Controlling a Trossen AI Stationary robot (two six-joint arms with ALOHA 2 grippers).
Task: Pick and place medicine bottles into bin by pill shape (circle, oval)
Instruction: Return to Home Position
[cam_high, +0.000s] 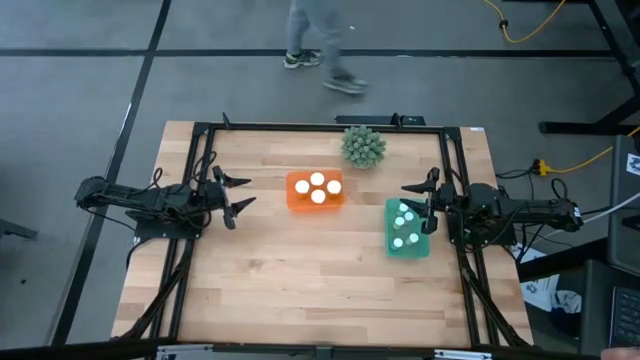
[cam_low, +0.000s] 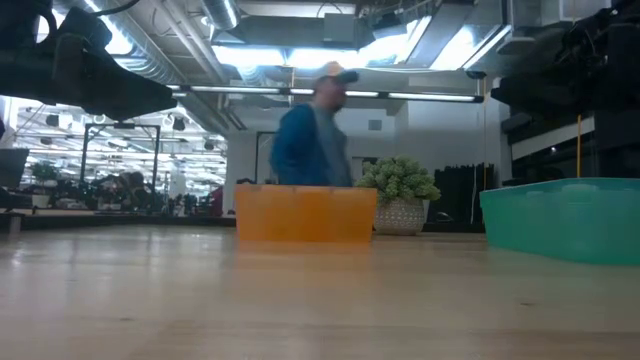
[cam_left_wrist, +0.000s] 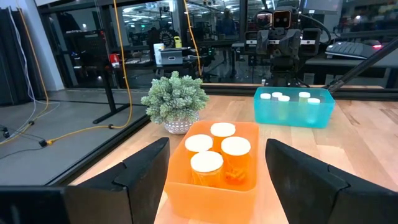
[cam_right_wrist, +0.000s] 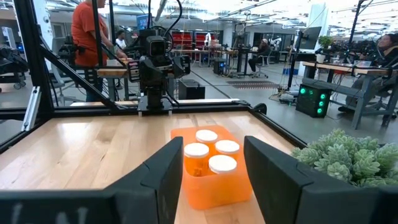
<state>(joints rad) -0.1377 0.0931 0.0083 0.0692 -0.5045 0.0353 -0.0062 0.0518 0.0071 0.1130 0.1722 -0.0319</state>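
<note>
The orange bin (cam_high: 315, 191) stands mid-table with several white-topped medicine bottles (cam_left_wrist: 206, 161) upright in it. The teal bin (cam_high: 407, 229), to its right and nearer, also holds several bottles (cam_high: 404, 222). My left gripper (cam_high: 245, 192) hangs level above the table, left of the orange bin, open, with nothing between its fingers. My right gripper (cam_high: 414, 200) hangs level at the teal bin's far right corner, open too. Each wrist view looks past its own fingers at the orange bin (cam_right_wrist: 214, 177).
A spiky green plant ball (cam_high: 363, 146) in a small pot stands near the far edge, behind the bins. Black frame rails (cam_high: 320, 127) run along the table's far and side edges. A person (cam_high: 318, 48) walks past beyond the far edge.
</note>
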